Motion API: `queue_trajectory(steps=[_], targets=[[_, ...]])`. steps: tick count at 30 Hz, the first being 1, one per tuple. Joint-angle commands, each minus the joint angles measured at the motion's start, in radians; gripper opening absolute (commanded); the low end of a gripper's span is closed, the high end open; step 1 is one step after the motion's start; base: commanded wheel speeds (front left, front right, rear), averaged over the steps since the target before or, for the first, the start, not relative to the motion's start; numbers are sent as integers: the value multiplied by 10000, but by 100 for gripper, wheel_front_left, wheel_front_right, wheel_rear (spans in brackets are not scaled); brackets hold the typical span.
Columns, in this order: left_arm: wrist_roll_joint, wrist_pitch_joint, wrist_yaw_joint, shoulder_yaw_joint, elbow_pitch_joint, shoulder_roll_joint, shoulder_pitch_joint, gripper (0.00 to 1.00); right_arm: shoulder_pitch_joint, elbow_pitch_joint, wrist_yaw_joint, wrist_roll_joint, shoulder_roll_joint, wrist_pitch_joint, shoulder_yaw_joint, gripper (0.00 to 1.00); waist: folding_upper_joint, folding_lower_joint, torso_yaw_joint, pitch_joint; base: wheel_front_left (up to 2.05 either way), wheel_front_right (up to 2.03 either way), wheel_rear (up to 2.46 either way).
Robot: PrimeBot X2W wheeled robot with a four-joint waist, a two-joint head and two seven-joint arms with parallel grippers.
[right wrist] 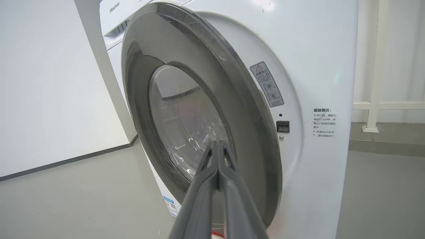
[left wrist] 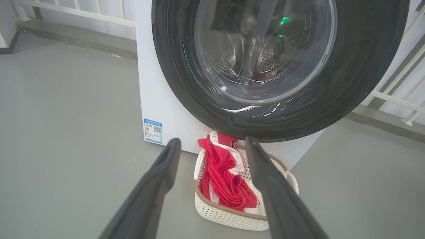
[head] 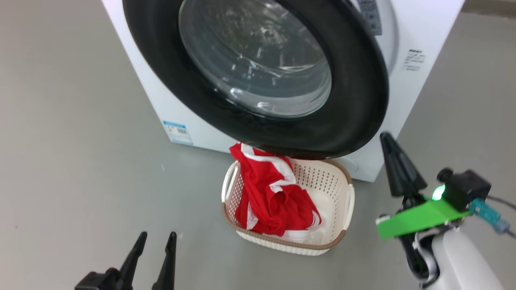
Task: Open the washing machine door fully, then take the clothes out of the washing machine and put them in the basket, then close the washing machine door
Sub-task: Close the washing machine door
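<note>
The washing machine door (head: 354,100), with its black rim and clear glass bowl, stands ajar in front of the white washing machine (head: 423,32). Below it on the floor sits the basket (head: 334,189), which holds the red and white clothes (head: 270,197). My right gripper (head: 385,137) is shut on nothing, its tip just beside the door's lower right rim. In the right wrist view the right gripper (right wrist: 217,142) points at the door (right wrist: 139,99). My left gripper (head: 158,234) is open at the lower left, short of the basket (left wrist: 229,217) and the clothes (left wrist: 225,179).
Grey floor surrounds the machine. A blue label (head: 177,132) marks its lower left corner and the door latch socket (right wrist: 283,126) shows on its front. White railing (left wrist: 76,11) runs behind, and a white wall (right wrist: 49,83) stands to the side.
</note>
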Motion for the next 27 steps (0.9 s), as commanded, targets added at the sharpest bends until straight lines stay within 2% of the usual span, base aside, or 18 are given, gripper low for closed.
queue_trajectory(steps=[1, 14, 27], targets=[[-66, -53, -54, 274, -254, 71, -434, 100, -616, -93, 46, 28, -51, -63, 107, 0, 0, 0, 325, 432, 0, 0, 0], [-505, -53, -54, -102, -308, -24, -1413, 100, -2476, 984, 46, -204, -51, -63, -532, 0, 0, 0, 646, 1745, 0, 0, 0], [-735, -53, -54, -488, -216, -78, -2031, 100, -3835, 1477, 46, -248, -51, -63, -1279, 0, 0, 0, 963, 2533, 0, 0, 0]])
